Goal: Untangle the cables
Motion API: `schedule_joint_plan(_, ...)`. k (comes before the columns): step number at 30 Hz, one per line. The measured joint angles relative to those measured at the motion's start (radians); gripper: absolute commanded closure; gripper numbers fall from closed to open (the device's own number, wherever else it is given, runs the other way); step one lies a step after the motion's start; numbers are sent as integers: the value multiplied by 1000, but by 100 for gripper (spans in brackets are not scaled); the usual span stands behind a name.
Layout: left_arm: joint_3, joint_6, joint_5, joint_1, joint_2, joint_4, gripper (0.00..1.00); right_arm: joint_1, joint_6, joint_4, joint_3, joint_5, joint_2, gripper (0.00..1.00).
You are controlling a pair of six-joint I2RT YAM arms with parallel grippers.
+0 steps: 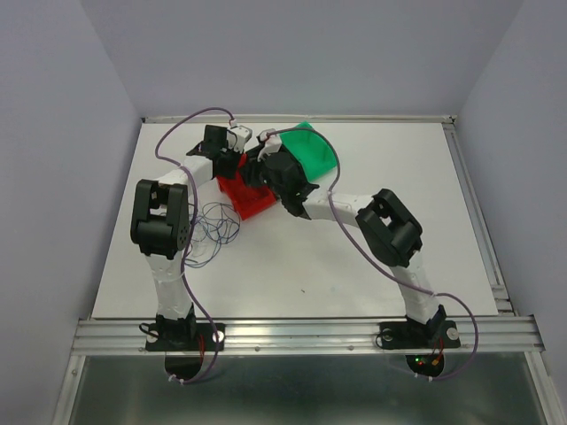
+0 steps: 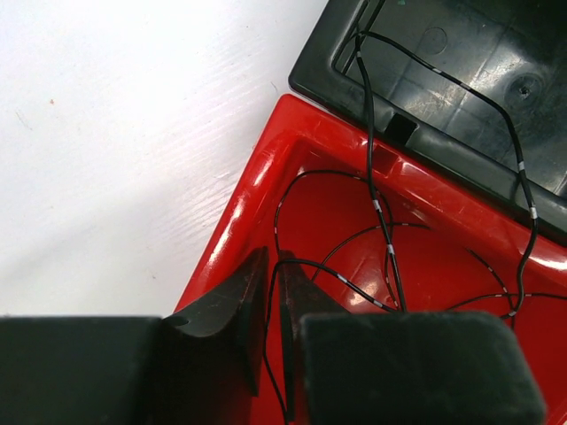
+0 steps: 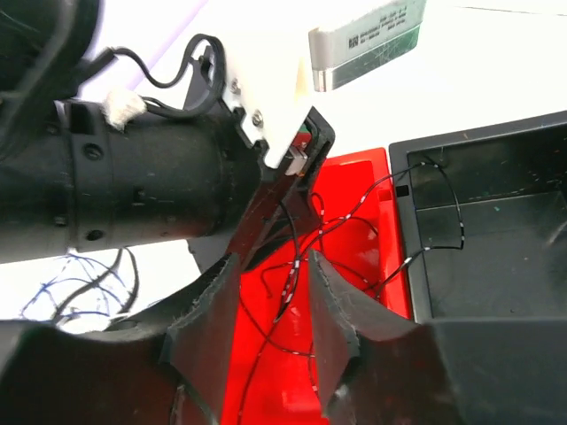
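A thin black cable with white marks (image 2: 372,168) loops inside a red bin (image 2: 248,190) and trails over its wall into a black bin (image 2: 461,80). My left gripper (image 2: 273,261) hangs over the red bin's corner, shut on a strand of this black cable that runs between its fingers. My right gripper (image 3: 273,261) is open above the same red bin (image 3: 354,204), with a strand of the black cable (image 3: 292,283) passing through the gap untouched. A loose clump of dark blue and whitish cables (image 1: 213,228) lies on the table beside the left arm.
A green bin (image 1: 314,150) stands behind the red bin (image 1: 252,202), and both grippers crowd together there. The left arm's wrist (image 3: 133,186) fills the left of the right wrist view, close to my right fingers. The black bin (image 3: 496,230) adjoins the red one.
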Motion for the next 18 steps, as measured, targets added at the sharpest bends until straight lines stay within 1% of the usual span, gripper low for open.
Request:
schedule_joint_plan(2, 0, 0, 3, 0, 0, 0, 79, 0, -5, -9, 17, 2, 18, 80)
schedule_joint_plan(3, 0, 0, 4, 0, 0, 0, 79, 0, -6, -15, 23, 3, 24, 95)
schedule_joint_plan(4, 0, 0, 6, 0, 0, 0, 79, 0, -5, -20, 26, 5, 28, 99)
schedule_joint_plan(5, 0, 0, 6, 0, 0, 0, 79, 0, -8, -23, 26, 6, 30, 99)
schedule_joint_plan(7, 0, 0, 8, 0, 0, 0, 75, 0, -6, -33, 26, 11, 31, 99)
schedule_joint_plan(9, 0, 1, 13, 0, 0, 0, 68, 0, -4, -34, 26, 17, 31, 99)
schedule_joint_plan(10, 0, 1, 17, 0, 0, -1, 62, 0, -1, -34, 25, 22, 31, 99)
schedule_joint_plan(12, 0, 3, 26, 0, -2, -2, 57, 0, 7, -38, 24, 26, 31, 99)
schedule_joint_plan(13, 0, 4, 32, 0, -4, -3, 53, 0, 13, -43, 24, 29, 31, 100)
schedule_joint_plan(18, 0, 8, 58, 0, -56, -24, 47, 0, 41, -69, 24, 35, 31, 99)
